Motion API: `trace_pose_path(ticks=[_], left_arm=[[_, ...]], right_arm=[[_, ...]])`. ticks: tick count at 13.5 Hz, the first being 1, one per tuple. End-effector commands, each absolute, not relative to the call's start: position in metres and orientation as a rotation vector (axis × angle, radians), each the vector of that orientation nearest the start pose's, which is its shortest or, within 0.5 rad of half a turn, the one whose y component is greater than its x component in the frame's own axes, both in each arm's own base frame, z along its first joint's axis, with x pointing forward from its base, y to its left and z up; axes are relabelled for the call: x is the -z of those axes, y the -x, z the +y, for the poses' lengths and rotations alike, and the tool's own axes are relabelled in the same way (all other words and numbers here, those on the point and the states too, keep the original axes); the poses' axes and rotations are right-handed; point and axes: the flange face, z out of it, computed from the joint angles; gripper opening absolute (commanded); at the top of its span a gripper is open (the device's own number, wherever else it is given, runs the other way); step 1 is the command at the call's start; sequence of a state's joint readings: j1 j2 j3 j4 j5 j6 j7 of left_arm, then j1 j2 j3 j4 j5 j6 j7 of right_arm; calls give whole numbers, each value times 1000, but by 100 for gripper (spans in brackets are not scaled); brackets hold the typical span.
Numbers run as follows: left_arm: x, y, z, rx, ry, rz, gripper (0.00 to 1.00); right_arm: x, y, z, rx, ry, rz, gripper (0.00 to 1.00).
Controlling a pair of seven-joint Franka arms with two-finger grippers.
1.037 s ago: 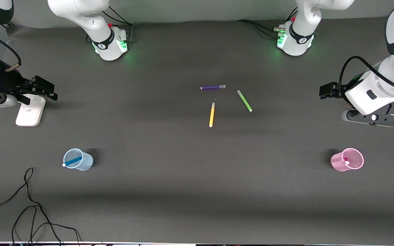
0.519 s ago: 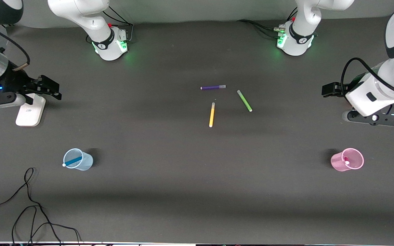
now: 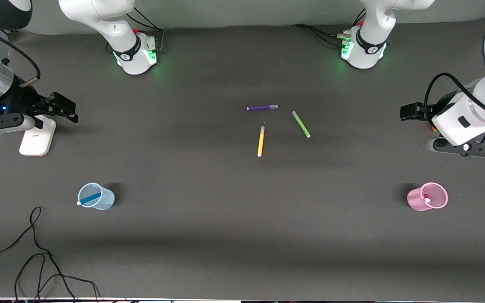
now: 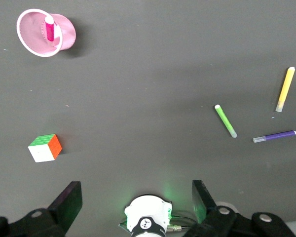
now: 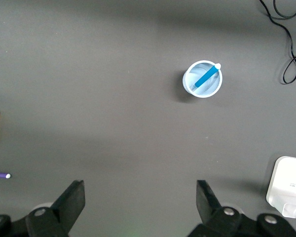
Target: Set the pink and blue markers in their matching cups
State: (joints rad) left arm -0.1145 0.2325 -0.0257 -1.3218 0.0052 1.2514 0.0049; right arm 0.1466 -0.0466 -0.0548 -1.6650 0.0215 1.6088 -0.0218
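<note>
- two slim felt-tip markers stand in matching cups: the blue marker [image 3: 89,198] leans in the pale blue ribbed translucent cup [image 3: 104,201], the magenta-pink marker [image 4: 49,30] in the pale pink ribbed cup [image 3: 416,201].
- taking the yellow pen [image 3: 261,141] at the worktop's [image 3: 225,219] middle as landmark: the blue cup stands nearer the front camera toward the right arm's end, the pink cup nearer toward the left arm's end.
- the green pen [image 3: 301,124] and purple pen [image 3: 262,107] lie near the yellow pen, farther from the camera.
- left gripper [image 4: 136,202] hangs high, fingers [image 4: 69,203] released, holding nothing.
- right gripper [image 5: 140,201] likewise, fingers [image 5: 73,200] spread and empty.
- a small multicoloured puzzle cube [image 4: 45,147] sits toward the left arm's end.
</note>
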Motion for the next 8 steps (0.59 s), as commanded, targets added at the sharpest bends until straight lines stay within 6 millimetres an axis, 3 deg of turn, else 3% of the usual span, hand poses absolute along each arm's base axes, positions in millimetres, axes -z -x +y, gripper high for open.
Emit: trace_pose_path(ticks=[1,3,5,8], left_arm=[[-602,-569,-84,-352,3029,205,99],[-598,-552,-84,-229,3029,219,99],[-593,-548,-81,-211,3032,218,99],[-596,-547,-58,-185,3040,161,99]], right_arm=[[-610,-539,50,-22,3135,-154,100],[-610,-539,49,-22,3133,-151,100],[-606,-541,48,-34,3134,-149,100],[-605,-542,48,-36,3133,-144,100]])
